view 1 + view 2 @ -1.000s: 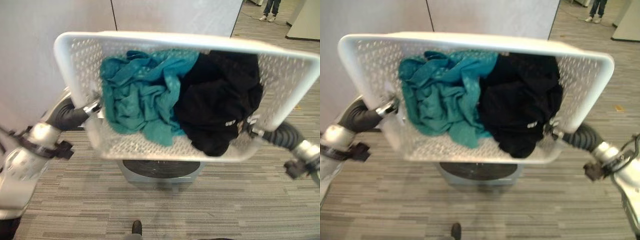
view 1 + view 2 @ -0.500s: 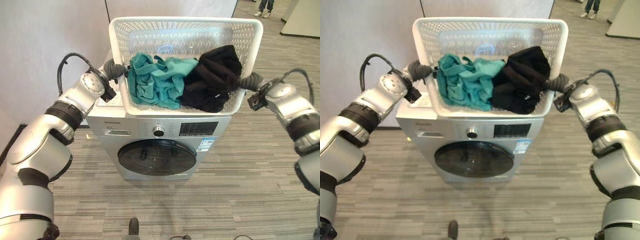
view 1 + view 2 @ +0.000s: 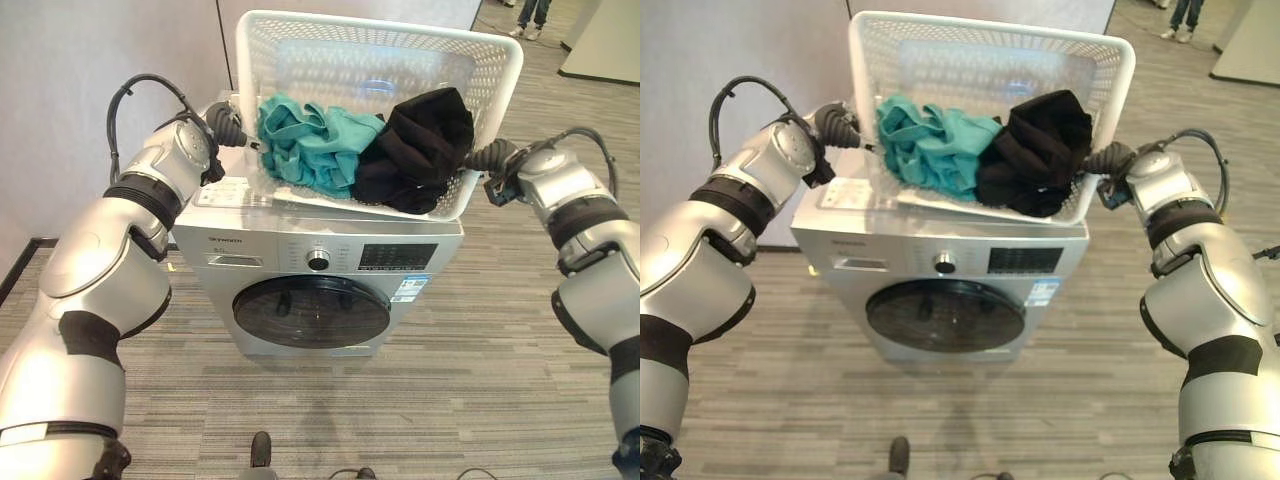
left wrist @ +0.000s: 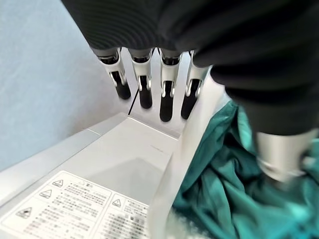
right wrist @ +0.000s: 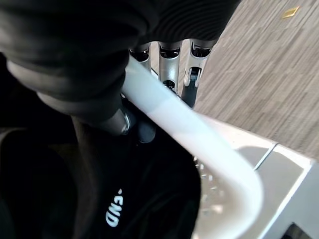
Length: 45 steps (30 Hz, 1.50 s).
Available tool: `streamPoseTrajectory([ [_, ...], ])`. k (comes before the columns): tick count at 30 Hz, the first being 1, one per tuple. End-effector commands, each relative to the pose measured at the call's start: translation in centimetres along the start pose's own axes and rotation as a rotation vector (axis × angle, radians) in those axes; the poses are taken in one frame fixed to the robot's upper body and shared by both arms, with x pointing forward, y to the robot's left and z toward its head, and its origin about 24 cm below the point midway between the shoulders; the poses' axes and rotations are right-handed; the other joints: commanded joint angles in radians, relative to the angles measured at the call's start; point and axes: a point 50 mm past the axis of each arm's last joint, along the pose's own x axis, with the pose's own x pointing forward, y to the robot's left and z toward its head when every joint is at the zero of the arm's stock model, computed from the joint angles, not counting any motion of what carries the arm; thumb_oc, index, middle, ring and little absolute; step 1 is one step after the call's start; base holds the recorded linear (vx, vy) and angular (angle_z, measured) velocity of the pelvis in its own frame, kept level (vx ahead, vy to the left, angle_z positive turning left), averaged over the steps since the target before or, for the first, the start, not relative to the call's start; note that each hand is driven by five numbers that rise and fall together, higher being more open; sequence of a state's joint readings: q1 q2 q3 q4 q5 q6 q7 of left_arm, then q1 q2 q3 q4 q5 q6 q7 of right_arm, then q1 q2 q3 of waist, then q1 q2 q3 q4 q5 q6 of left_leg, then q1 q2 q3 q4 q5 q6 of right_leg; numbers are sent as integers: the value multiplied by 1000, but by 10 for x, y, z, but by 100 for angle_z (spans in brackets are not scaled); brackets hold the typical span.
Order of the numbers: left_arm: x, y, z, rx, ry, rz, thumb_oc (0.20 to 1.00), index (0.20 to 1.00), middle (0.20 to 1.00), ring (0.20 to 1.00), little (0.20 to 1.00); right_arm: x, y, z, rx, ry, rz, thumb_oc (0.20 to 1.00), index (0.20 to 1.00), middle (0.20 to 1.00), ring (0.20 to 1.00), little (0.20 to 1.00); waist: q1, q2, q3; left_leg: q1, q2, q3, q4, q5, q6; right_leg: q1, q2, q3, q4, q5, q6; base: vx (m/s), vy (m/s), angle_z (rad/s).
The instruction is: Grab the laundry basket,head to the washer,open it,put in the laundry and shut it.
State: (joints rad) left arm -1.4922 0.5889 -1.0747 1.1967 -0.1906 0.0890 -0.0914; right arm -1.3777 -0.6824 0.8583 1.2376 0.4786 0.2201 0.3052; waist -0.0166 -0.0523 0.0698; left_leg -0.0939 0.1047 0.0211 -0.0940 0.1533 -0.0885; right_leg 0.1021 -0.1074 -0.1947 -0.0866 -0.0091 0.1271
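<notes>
Hands are opening on a white basket (image 3: 300, 60) from both sides. The left hand (image 3: 226, 124) is at the basket's left wall; in its wrist view the fingers (image 4: 144, 84) run down the outside of the rim and the thumb (image 4: 279, 154) sits inside, against teal cloth — open around the rim. The right hand (image 3: 1108, 160) is at the right wall; in its wrist view the fingers (image 5: 192, 74) lie outside the white rim and the thumb (image 5: 124, 122) is inside, beside black cloth, so it too is open around the rim.

Between the hands, the basket rests tilted on top of the washer (image 3: 300, 260), its open side turned toward the camera and its near edge low on the lid. Teal cloth (image 3: 310, 145) is bunched in the left half, black cloth (image 3: 420, 150) in the right half, the two touching in the middle.

Below the basket, the washer's round dark door (image 3: 945, 315) is closed, with a dial (image 3: 945, 264) and a dark panel (image 3: 1025, 260) above it. A white label (image 4: 65, 204) lies on the lid beside the basket's left wall. Grey striped floor (image 3: 470, 400) surrounds the washer — a person's legs (image 3: 1185, 15) stand far off at the upper right.
</notes>
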Motion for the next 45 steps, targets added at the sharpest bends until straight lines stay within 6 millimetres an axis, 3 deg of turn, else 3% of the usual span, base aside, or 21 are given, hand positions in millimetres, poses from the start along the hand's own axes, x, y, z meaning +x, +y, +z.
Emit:
streamPoseTrajectory([
  [1,-13,77,14,33,6,234,1000,1000,1000,1000,1000,-41,-80,41,-45,-60,-287,1000,1000,1000,1000,1000,32,21,-2,170,44,49,43,-188,-4,-77,9,4,55,-28,16,39,10,-1],
  [8,-15,85,18,12,-2,265,1000,1000,1000,1000,1000,-53,-94,55,-20,-114,-331,1000,1000,1000,1000,1000,32,24,-22,186,45,49,21,-181,-10,-66,11,-6,45,-26,20,31,0,-2],
  [15,-14,82,17,13,-5,261,1000,1000,1000,1000,1000,-45,-83,56,-8,-135,-287,1000,1000,1000,1000,1000,40,26,-29,193,46,49,19,-182,-9,-57,11,-8,39,-26,19,16,3,-5],
  [16,-14,81,19,6,-13,260,1000,1000,1000,1000,1000,-44,-81,55,-11,-134,-279,934,934,934,934,934,40,26,-29,192,46,48,19,-182,-9,-56,11,-9,38,-26,19,0,0,0],
  [17,-14,81,19,6,-13,260,1000,1000,1000,1000,1000,-44,-81,55,-11,-134,-279,934,934,934,934,934,40,26,-29,192,46,48,19,-182,-9,-56,11,-10,38,-26,19,0,0,0],
  [18,-13,80,17,6,-11,255,1000,1000,1000,1000,1000,-41,-77,51,-30,-117,-259,586,586,586,586,586,42,26,-28,191,47,45,18,-181,-10,-56,13,-10,38,-27,18,0,0,0],
  [20,-13,78,15,1,-12,251,1000,1000,1000,1000,1000,-39,-74,50,-32,-115,-248,702,702,702,702,702,41,27,-27,190,47,43,17,-180,-10,-55,13,-12,36,-27,18,0,0,0],
  [21,-13,77,15,-4,-12,248,1000,1000,1000,1000,1000,-39,-73,49,-28,-116,-245,865,865,865,865,865,41,27,-27,190,47,42,17,-180,-10,-55,13,-13,36,-27,17,0,0,0],
  [22,-12,75,13,-9,-11,246,1000,1000,1000,1000,1000,-38,-73,47,-26,-113,-246,909,909,909,909,909,41,27,-25,188,47,41,17,-179,-10,-55,12,-15,35,-27,17,0,0,0],
  [27,-12,72,10,-25,-8,243,1000,1000,1000,1000,1000,-36,-72,43,-29,-104,-245,934,934,934,934,934,41,30,-19,181,45,33,14,-176,-9,-55,12,-21,30,-25,15,0,0,0],
  [29,-11,70,9,-31,-9,241,1000,1000,1000,1000,1000,-36,-71,41,-27,-100,-246,912,912,912,912,912,43,31,-16,178,44,30,13,-173,-9,-55,11,-23,26,-23,15,-1,8,2],
  [30,-11,68,8,-35,-6,241,1000,1000,1000,1000,1000,-35,-71,39,-17,-98,-248,802,802,802,802,802,43,32,-13,172,41,25,10,-171,-9,-56,11,-26,21,-20,16,-1,12,4],
  [32,-10,67,8,-38,-8,241,1000,1000,1000,1000,1000,-35,-71,39,-13,-98,-251,730,730,730,730,730,43,32,-13,170,41,23,10,-170,-9,-57,10,-27,20,-20,15,-1,8,7],
  [38,-7,56,11,-72,-24,221,1000,1000,1000,1000,1000,-30,-64,35,-7,-90,-239,856,856,856,856,856,47,34,-8,160,37,15,7,-166,-9,-61,8,-36,18,-16,14,0,14,7],
  [41,-5,49,11,-93,-27,208,1000,1000,1000,1000,1000,-28,-61,34,-10,-85,-240,762,762,762,762,762,50,33,-4,153,36,13,7,-165,-8,-63,8,-39,16,-14,13,0,0,0],
  [42,-4,46,12,-112,-34,206,1000,1000,1000,1000,1000,-27,-60,36,-5,-91,-240,617,617,617,617,617,51,33,0,146,35,10,7,-163,-8,-68,8,-42,14,-12,13,0,0,0],
  [45,-3,41,12,-140,-34,198,1000,1000,1000,1000,1000,-27,-58,37,2,-98,-240,570,570,570,570,570,51,32,2,137,35,8,7,-157,-9,-76,7,-46,14,-10,13,0,0,0],
])
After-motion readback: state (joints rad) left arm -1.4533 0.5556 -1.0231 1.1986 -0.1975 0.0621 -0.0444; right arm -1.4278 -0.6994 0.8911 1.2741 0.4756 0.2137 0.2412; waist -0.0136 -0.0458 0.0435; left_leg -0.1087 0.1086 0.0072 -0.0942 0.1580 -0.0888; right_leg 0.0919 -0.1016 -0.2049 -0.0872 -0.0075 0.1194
